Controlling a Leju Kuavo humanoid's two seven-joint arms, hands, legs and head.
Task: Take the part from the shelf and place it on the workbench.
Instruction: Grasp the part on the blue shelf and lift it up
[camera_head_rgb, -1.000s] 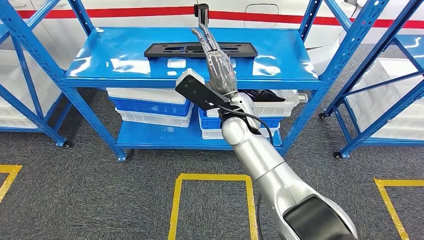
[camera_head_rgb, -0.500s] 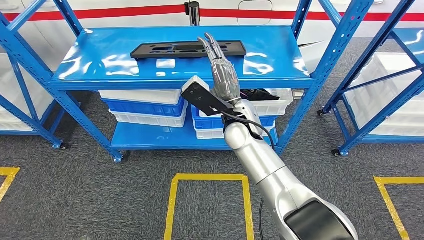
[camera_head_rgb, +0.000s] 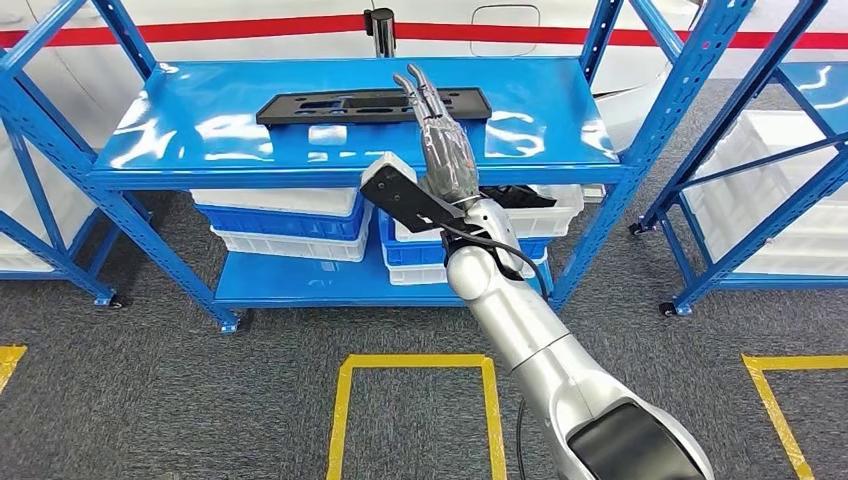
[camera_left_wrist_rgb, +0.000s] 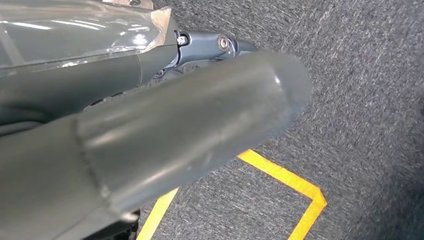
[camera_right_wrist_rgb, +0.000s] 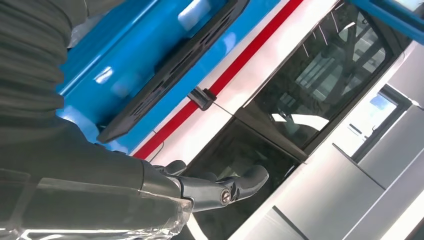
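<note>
Reaching over the blue shelf (camera_head_rgb: 250, 140), the right hand (camera_head_rgb: 445, 150) hovers, fingers straight, holding nothing. The black part (camera_head_rgb: 330, 105) lies flat there, just beyond the fingertips.

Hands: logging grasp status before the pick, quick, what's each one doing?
Right hand: open, fingers extended toward the black part, holding nothing.
Left hand: open, holding nothing.

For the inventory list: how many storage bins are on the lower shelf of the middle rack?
6: three stacked on the left, blue bin between white bins; three on the right, blue bin between white bins. The arm may hide more.
</note>
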